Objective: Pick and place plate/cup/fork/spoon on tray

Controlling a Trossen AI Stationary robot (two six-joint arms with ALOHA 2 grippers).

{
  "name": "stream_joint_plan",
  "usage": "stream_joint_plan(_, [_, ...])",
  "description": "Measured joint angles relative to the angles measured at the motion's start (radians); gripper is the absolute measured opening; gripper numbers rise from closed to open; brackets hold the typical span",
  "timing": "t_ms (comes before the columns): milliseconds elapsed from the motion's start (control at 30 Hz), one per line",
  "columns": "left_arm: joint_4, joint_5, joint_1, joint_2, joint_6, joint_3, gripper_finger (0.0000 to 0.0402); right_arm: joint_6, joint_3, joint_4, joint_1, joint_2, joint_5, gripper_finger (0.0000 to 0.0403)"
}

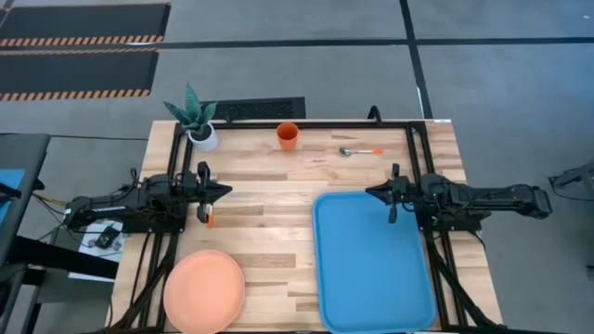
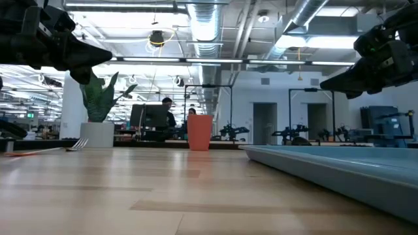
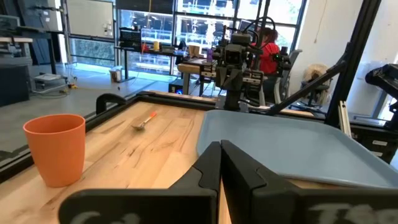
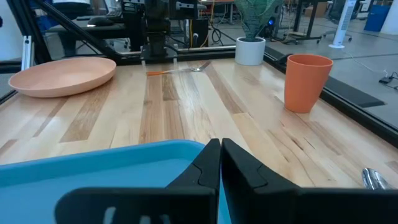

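The pale salmon plate [image 1: 204,290] lies flat at the near left of the table. The light-blue tray [image 1: 371,269] lies at the near right. The orange cup [image 1: 288,136] stands upright near the far edge, and the spoon [image 1: 359,151] lies flat to its right. The fork [image 1: 210,218] lies on the table just below my left gripper's tip; its tines show in the low view [image 2: 78,145]. My left gripper [image 1: 225,192] is shut and empty, above the table at the left. My right gripper [image 1: 371,193] is shut and empty, over the tray's far edge.
A white pot with a green plant [image 1: 199,128] stands at the far left corner. Black frame rails [image 1: 306,122] run along the table's far edge and sides. Bare wood lies between the plate, the tray and the cup.
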Motion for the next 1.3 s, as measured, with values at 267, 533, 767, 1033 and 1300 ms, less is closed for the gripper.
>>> stream_joint_plan(267, [0.000, 0.000, 0.000, 0.000, 0.000, 0.000, 0.0000, 0.000, 0.000, 0.000, 0.000, 0.000, 0.000, 0.0040])
stream_joint_plan(533, [0.001, -0.006, 0.000, 0.000, 0.070, 0.000, 0.0000, 0.000, 0.000, 0.011, 0.000, 0.000, 0.001, 0.0040])
stream_joint_plan(767, [0.002, -0.013, 0.000, 0.000, 0.155, 0.000, 0.0000, 0.111, 0.000, 0.158, 0.002, -0.001, -0.002, 0.0040])
stream_joint_plan(1033, [0.002, -0.013, 0.000, 0.000, 0.116, 0.000, 0.0000, 0.147, 0.053, 0.321, 0.005, 0.027, -0.060, 0.0030])
stream_joint_plan(1300, [0.003, -0.015, 0.000, 0.000, 0.054, 0.000, 0.0000, 0.106, 0.269, 0.060, 0.030, 0.292, -0.042, 0.0009])
